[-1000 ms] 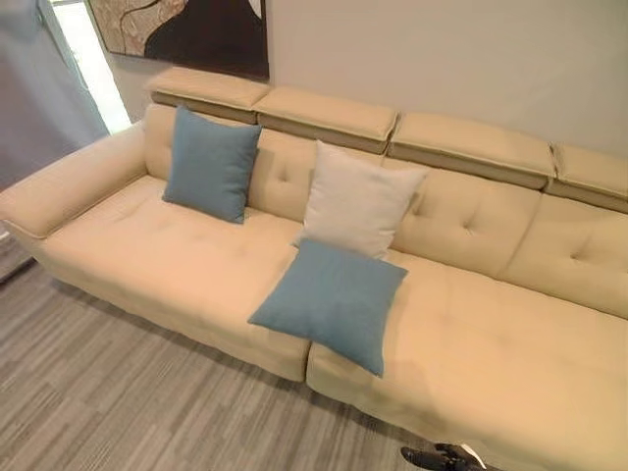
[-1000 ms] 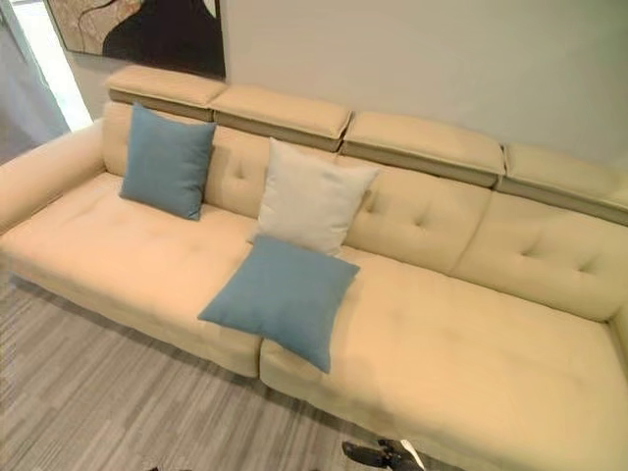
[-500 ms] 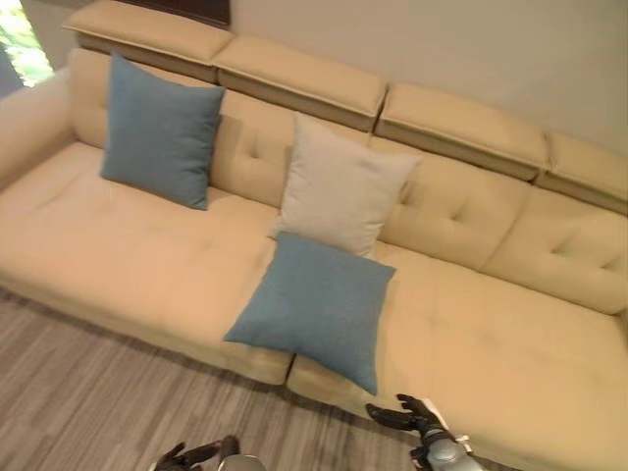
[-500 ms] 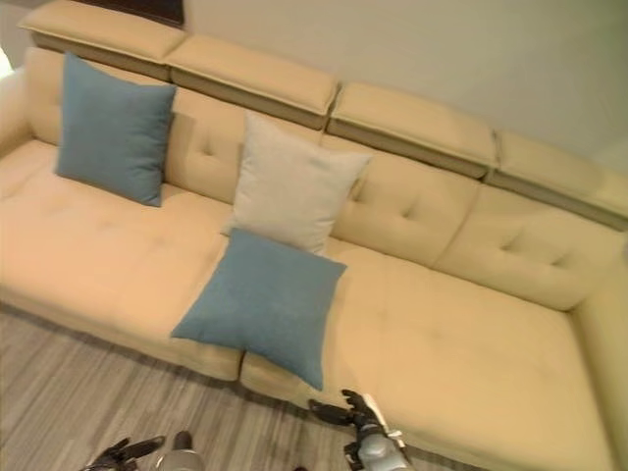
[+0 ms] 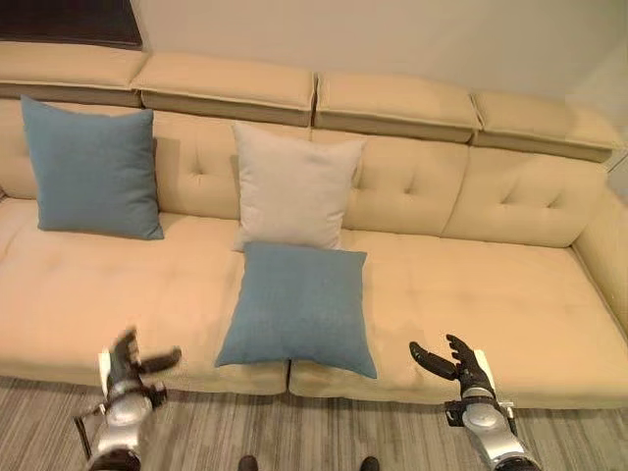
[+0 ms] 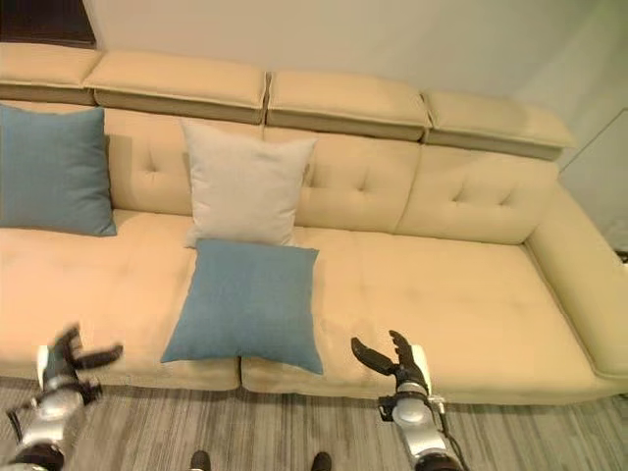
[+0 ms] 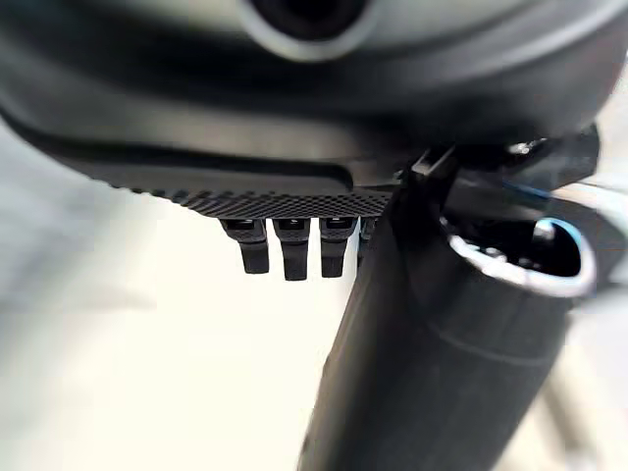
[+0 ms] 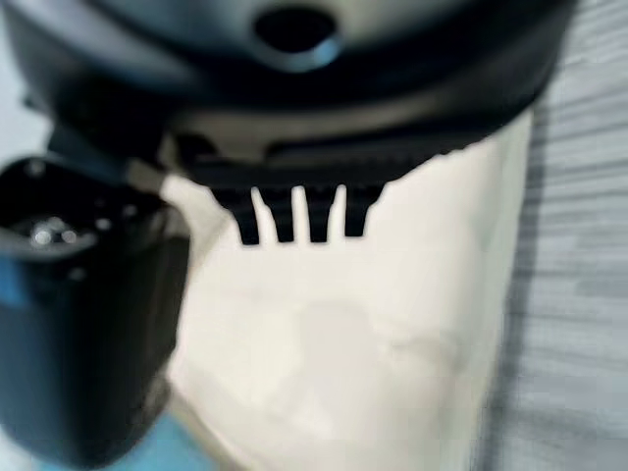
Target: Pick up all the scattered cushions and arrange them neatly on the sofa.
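Observation:
A long beige sofa (image 5: 461, 294) spans the view. One blue cushion (image 5: 299, 309) lies flat on the seat near its front edge. A cream cushion (image 5: 292, 188) leans upright against the backrest just behind it. A second blue cushion (image 5: 91, 170) stands against the backrest at the far left. My left hand (image 5: 130, 361) hovers open in front of the seat's left part, holding nothing. My right hand (image 5: 459, 364) is open before the seat edge, right of the flat blue cushion. Straight fingers (image 8: 294, 221) reach over the beige seat in the right wrist view.
Grey striped floor (image 5: 294, 432) runs along the sofa's front. The sofa's right armrest (image 6: 579, 285) curves forward at the right. A dark picture (image 5: 69, 22) hangs on the wall at upper left. The seat right of the flat blue cushion is bare.
The camera has swung so the sofa now faces me squarely. Both hands have risen into view in front of the seat. The cushions have not moved.

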`<state>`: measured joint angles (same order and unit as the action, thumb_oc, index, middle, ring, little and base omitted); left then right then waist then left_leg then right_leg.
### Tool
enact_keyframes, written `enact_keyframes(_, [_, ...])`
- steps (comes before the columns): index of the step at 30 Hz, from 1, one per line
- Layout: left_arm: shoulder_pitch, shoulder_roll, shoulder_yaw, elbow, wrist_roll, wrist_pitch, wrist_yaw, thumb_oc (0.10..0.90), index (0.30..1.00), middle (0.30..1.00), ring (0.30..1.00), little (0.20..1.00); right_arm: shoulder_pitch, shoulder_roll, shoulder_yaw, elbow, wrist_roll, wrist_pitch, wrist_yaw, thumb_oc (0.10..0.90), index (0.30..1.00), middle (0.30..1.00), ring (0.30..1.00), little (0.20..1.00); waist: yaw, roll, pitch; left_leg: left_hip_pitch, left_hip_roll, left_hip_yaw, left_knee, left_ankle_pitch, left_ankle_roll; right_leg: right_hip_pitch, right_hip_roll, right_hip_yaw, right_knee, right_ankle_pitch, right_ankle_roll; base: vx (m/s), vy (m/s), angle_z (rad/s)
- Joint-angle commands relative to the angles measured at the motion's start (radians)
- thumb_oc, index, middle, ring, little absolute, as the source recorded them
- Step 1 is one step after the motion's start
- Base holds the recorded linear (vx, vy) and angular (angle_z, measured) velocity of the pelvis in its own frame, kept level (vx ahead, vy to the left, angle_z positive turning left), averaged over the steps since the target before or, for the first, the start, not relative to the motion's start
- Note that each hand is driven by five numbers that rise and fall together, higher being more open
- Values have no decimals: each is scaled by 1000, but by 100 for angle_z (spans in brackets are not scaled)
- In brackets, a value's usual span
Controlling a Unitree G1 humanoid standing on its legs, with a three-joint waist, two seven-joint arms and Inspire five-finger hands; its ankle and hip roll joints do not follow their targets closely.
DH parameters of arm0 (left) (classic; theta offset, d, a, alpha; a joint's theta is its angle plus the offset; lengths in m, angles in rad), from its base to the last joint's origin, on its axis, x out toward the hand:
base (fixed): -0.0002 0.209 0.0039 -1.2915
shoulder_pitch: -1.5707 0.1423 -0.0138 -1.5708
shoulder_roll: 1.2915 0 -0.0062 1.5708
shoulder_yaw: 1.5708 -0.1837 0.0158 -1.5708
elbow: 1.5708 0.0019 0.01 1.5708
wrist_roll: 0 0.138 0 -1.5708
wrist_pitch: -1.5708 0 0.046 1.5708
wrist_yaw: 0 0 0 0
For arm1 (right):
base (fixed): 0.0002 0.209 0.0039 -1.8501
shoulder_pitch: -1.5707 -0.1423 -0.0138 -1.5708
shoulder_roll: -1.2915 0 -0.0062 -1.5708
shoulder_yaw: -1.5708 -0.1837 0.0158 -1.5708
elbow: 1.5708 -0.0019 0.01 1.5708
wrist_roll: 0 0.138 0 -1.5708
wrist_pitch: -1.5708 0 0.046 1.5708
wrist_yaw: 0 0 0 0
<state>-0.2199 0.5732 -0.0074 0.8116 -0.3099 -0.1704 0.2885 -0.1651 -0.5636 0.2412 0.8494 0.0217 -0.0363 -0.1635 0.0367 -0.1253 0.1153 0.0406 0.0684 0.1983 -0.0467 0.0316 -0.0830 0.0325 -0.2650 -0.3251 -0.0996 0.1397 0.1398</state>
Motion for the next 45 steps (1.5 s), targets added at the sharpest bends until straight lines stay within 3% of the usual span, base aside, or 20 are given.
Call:
enact_keyframes(1, [-91, -20, -29, -31, 70, -83, 37, 800, 900, 900, 900, 900, 14, -75, -221, -27, 104, -102, -75, 800, 900, 900, 900, 900, 24, 89, -53, -98, 70, -103, -41, 23, -55, 60, -25, -23, 15, -80, 111, -106, 60, 33])
enact_keyframes(6, [-194, -43, -51, -69, 10, -98, 22, 800, 900, 900, 900, 900, 0, -5, -255, -304, 51, -89, -110, 800, 900, 900, 900, 900, -20, 128, -8, -240, 80, -118, -41, 60, -79, -57, -33, -18, 12, -61, 107, -117, 65, 3])
enact_keyframes(9, [-270, -43, -116, -55, 95, -90, 46, 800, 900, 900, 900, 900, -99, 19, -213, -269, 79, -110, -131, 800, 900, 900, 900, 900, -23, 134, 25, -308, 76, -120, -41, 75, -83, -128, -41, -7, 12, -38, 107, -104, 75, 10])
enact_keyframes(15, [-372, -44, -165, -2, 73, -99, 55, 800, 900, 900, 900, 900, -232, 31, -138, -159, 173, -142, -111, 800, 900, 900, 900, 900, -15, 135, 62, -371, 76, -115, -41, 88, -86, -209, -48, 8, 12, -17, 113, -51, 49, -2])
enact_keyframes(16, [-434, -36, -185, 46, 41, -105, 60, 800, 900, 900, 900, 900, -294, 44, -116, -124, 236, -166, -108, 800, 900, 900, 900, 900, -15, 134, 80, -391, 75, -112, -41, 94, -88, -233, -50, 14, 12, -12, 115, -35, 80, 2])
enact_keyframes(20, [-513, -36, -208, 83, 6, -118, 76, 800, 900, 900, 900, 900, -372, 73, -51, -144, 272, -183, -94, 800, 900, 900, 900, 900, -15, 131, 123, -419, 73, -105, -41, 106, -90, -269, -56, 29, 12, 2, 118, -23, 61, -3])
enact_keyframes(26, [-604, -79, -241, 172, -41, -130, 91, 800, 900, 900, 900, 900, -462, 187, -7, -145, 373, -230, -106, 800, 900, 900, 900, 900, -18, 132, 158, -452, 69, -102, -41, 115, -96, -303, -66, 37, 12, 15, 120, 12, 30, -3])
enact_keyframes(28, [-657, -114, -243, 231, -118, -132, 83, 800, 900, 900, 900, 900, -515, 256, 36, -167, 418, -246, -100, 800, 900, 900, 900, 900, -18, 136, 177, -467, 70, -98, -41, 119, -99, -321, -68, 41, 12, 23, 121, 1, 57, -6])
enact_keyframes(33, [-726, -166, -245, 266, -251, -132, 47, 800, 900, 900, 900, 900, -575, 336, 138, -194, 452, -237, -65, 800, 900, 900, 900, 900, -11, 134, 204, -479, 73, -98, -41, 123, -101, -336, -68, 40, 12, 25, 122, 3, 19, -1])
enact_keyframes(38, [-771, -215, -280, 273, -276, -125, 31, 800, 900, 900, 900, 900, -607, 398, 191, -198, 512, -247, -21, 800, 900, 900, 900, 900, -5, 132, 219, -481, 70, -102, -41, 124, -100, -334, -71, 35, 12, 30, 122, 1, 4, -1])
enact_keyframes(44, [-809, -282, -328, 295, -383, -99, -54, 800, 900, 900, 900, 900, -702, 402, 288, -79, 475, -171, 20, 800, 900, 900, 900, 900, 2, 127, 233, -480, 66, -106, -41, 125, -95, -336, -72, 33, 12, 36, 122, 0, 0, 0])
enact_keyframes(45, [-835, -294, -350, 303, -395, -84, -78, 800, 900, 900, 900, 900, -742, 395, 306, 8, 444, -127, 29, 800, 900, 900, 900, 900, 3, 123, 236, -485, 64, -108, -41, 127, -95, -339, -70, 37, 12, 37, 121, 0, 0, 0])
